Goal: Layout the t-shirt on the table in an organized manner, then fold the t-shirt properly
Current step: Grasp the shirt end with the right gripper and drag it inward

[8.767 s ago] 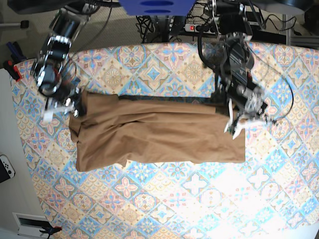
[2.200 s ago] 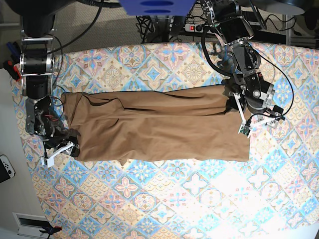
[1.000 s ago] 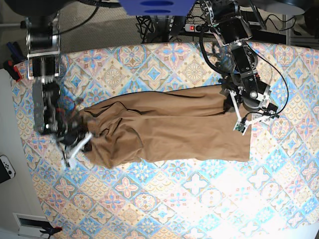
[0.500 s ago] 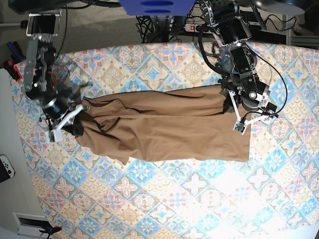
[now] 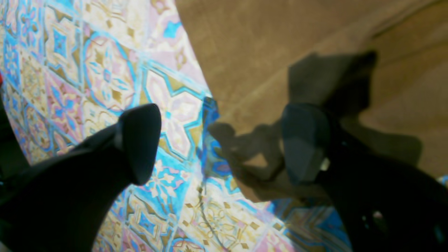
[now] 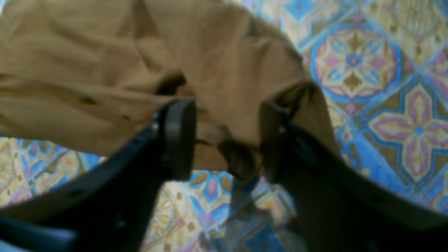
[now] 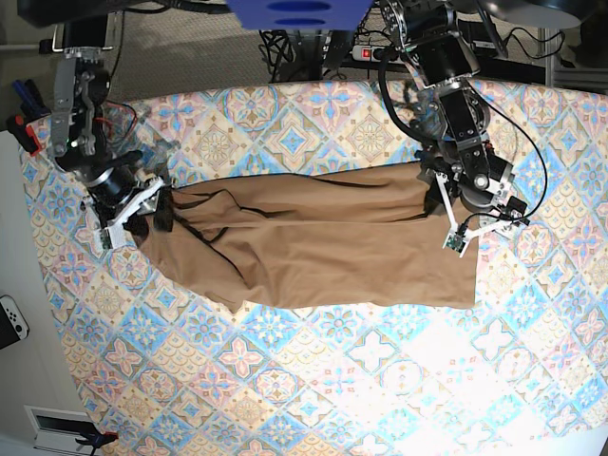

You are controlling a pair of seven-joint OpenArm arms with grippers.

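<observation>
**Lying lengthwise across the table, one end rumpled**

Starting at the base view's left, the right gripper [image 7: 128, 211] is hovering at the bunched end of the t-shirt [image 7: 313, 247] — its jaws are standing apart in the wrist view, with cloth lying between the fingers [image 6: 176, 136] but not pinched. The shirt is stretching across the middle of the table [image 7: 285, 389], creased and narrowing at that end, flatter and squarer toward the other. There the left gripper [image 7: 467, 220] is sitting over the shirt's edge — jaws spread wide, gripping nothing, one finger [image 5: 140, 140] above bare table and the other above cloth.
</observation>
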